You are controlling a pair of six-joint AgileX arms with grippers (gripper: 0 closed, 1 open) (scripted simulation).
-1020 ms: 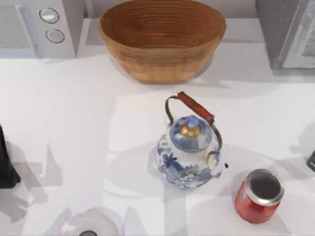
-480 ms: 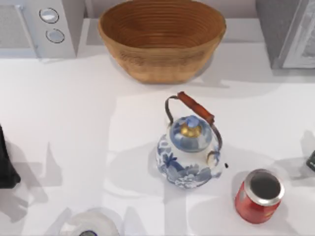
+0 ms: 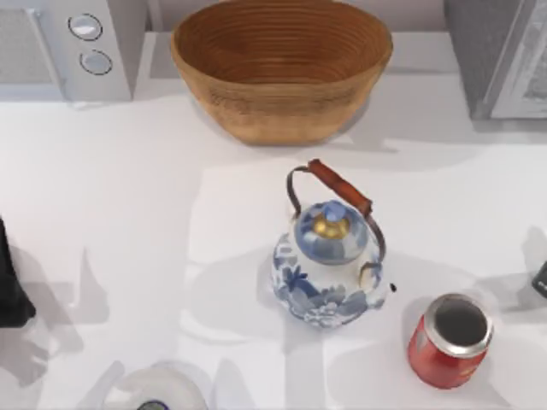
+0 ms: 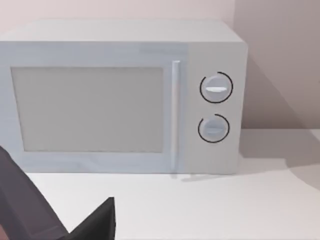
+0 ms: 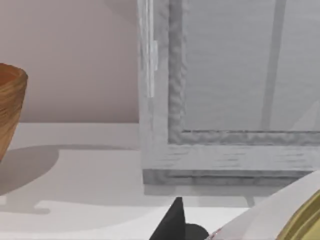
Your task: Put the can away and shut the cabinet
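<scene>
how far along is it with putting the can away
Only the pick-up looks done so far. The can is in the right gripper; the red one on the table, beside the teapot, is another. The right gripper sits at the table's right edge near the red can; the left gripper is parked at the left edge. Left to do: place the can in the cabinet at the back right, shut the door.

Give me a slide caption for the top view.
Small red drink can beside blue-and-white porcelain teapot, woven wicker basket behind.
</scene>
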